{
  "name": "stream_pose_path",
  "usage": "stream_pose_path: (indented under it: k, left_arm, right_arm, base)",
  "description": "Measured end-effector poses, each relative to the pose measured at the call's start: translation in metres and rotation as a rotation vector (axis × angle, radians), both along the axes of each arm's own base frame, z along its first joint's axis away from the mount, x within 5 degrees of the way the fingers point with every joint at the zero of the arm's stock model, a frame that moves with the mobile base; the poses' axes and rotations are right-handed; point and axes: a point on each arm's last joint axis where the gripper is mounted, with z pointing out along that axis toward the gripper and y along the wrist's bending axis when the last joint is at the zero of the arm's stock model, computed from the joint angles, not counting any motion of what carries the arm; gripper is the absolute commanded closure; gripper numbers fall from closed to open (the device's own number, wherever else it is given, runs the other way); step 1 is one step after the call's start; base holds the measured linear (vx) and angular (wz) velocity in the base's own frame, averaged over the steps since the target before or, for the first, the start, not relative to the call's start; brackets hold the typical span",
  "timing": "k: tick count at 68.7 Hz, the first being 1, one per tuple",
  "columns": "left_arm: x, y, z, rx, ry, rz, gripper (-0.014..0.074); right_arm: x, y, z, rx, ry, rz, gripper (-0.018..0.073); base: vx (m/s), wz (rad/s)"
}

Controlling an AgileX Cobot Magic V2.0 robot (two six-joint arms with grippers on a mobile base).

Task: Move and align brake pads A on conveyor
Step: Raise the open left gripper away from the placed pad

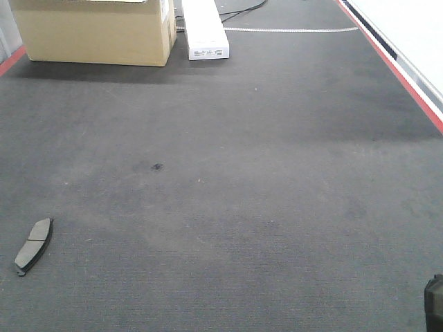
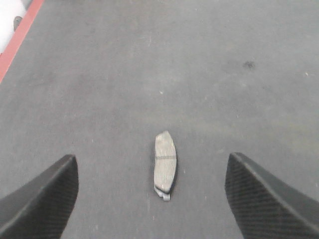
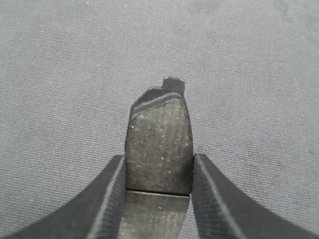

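One brake pad (image 1: 33, 245) lies flat on the charcoal conveyor (image 1: 242, 173) at the front left, grey face up. In the left wrist view this pad (image 2: 165, 162) lies lengthwise between and slightly ahead of the fingertips of my left gripper (image 2: 152, 172), which is open wide above the belt and touching nothing. My right gripper (image 3: 158, 167) is shut on a second brake pad (image 3: 159, 142), its dark friction face and central groove showing between the fingers, held over the conveyor (image 3: 249, 74). Only the end of this held pad (image 1: 435, 304) shows at the front view's lower right.
A cardboard box (image 1: 93, 31) and a long white box (image 1: 205, 29) stand at the far end of the belt. Red strips run along the belt's right edge (image 1: 394, 72) and left edge (image 2: 20, 40). A small dark stain (image 1: 156, 167) marks the belt.
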Motion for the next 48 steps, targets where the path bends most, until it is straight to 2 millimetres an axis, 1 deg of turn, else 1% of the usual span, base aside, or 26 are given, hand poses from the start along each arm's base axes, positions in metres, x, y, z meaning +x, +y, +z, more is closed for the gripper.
stream_pose_path:
  k: [11,20,31,48]
  left_arm:
    - [-0.021,0.000,-0.016,0.000,-0.029,0.000,0.0010]
    - [-0.033,0.000,-0.020,0.000,-0.063,0.000,0.0010]
    - [-0.038,0.000,-0.020,0.000,-0.085,0.000,0.0010]
    - [-0.038,0.000,-0.020,0.000,-0.084,0.000,0.0010]
  right_arm:
    - [0.000,0.000,0.000,0.000,0.000,0.000,0.0566]
    - [0.000,0.000,0.000,0.000,0.000,0.000,0.0566]
    - [0.000,0.000,0.000,0.000,0.000,0.000,0.0566]
    - [0.000,0.000,0.000,0.000,0.000,0.000,0.0566]
  base:
    - [0.00,0.00]
    - [0.00,0.00]
    - [0.00,0.00]
    - [0.00,0.00]
